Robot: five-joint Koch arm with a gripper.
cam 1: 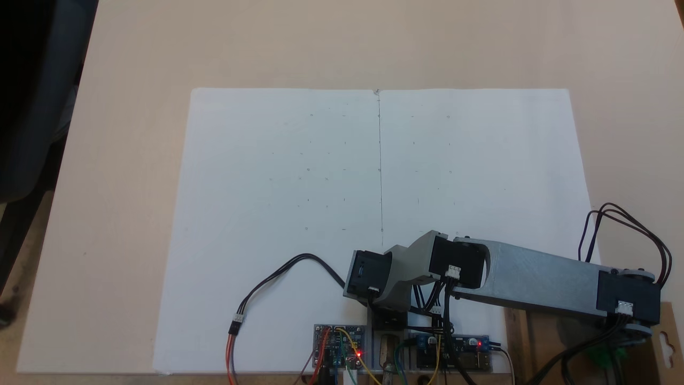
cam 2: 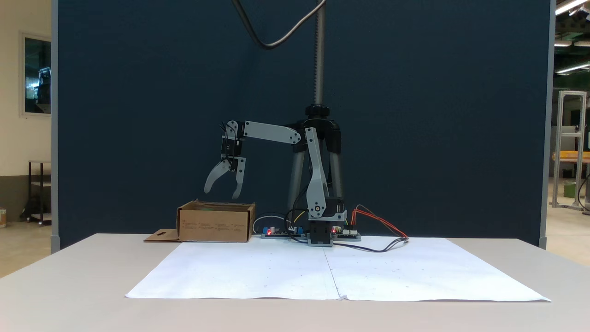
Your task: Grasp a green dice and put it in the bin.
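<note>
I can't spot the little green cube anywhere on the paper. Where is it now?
In a fixed view from above, the green dice shows at the bottom right, inside the cardboard box, under the arm's outer end.

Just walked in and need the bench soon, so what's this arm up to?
The arm holds its gripper open above the cardboard bin at the table's edge, jaws spread and empty. In a fixed view, something green shows under the arm's end inside the bin, probably the dice, though it is mostly hidden. The white paper sheet has nothing on it.
</note>
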